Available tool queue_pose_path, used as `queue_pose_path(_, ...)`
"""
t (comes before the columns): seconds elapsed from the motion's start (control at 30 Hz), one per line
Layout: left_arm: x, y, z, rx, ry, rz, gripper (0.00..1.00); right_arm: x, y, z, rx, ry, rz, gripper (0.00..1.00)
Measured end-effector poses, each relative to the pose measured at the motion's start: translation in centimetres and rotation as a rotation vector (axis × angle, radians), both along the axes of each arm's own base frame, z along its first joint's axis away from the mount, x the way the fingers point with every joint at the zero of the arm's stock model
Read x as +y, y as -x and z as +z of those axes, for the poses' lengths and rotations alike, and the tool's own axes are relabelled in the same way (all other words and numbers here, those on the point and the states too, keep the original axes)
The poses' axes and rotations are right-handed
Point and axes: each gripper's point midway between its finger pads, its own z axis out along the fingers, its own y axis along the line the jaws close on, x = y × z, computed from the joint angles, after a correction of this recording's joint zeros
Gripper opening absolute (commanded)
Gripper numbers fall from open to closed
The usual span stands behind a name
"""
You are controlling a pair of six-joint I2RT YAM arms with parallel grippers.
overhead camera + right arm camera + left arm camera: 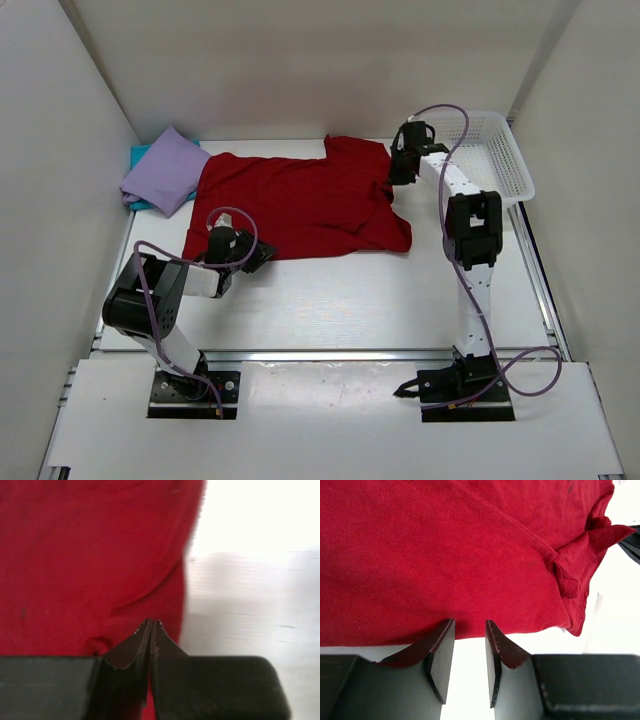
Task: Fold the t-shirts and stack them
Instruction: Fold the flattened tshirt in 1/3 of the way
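Two grippers attend the dark red t-shirt [300, 205], spread flat mid-surface [330, 300]. To fold cleanly, the left gripper [470, 621], fingers apart, should slide forward and catch the near hem lying just beyond its tips. The right gripper [151, 621], fingers together, appears to pinch the shirt's far right edge; lift both evenly.

A robotics lab cell: white panel walls [60, 150] box in a white table [330, 300], with aluminium rails [330, 354] and bolted arm bases [190, 392] near.
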Motion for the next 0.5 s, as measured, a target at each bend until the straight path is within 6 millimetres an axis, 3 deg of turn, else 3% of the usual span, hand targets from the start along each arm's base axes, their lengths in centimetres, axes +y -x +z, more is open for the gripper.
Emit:
queue_pose_path(0.07,0.1,0.0,0.0,-0.003,0.005,0.002,0.4,-0.9,-0.2,0.0,0.0,0.007,-0.02,0.02)
queue_pose_path(0.17,0.2,0.2,-0.1,-0.003,0.008,0.005,0.41,-2.1,-0.5,-0.1,-0.004,-0.009,-0.042,0.35)
queue_pose_path(0.33,0.2,0.2,0.0,-0.005,0.012,0.004,0.41,-2.5,-0.4,-0.3,0.0,-0.013,-0.036,0.42)
queue_pose_path(0.5,0.1,0.3,-0.1,-0.004,0.012,0.002,0.4,0.1,-1.6,1.2,-0.035,-0.016,0.01,0.43)
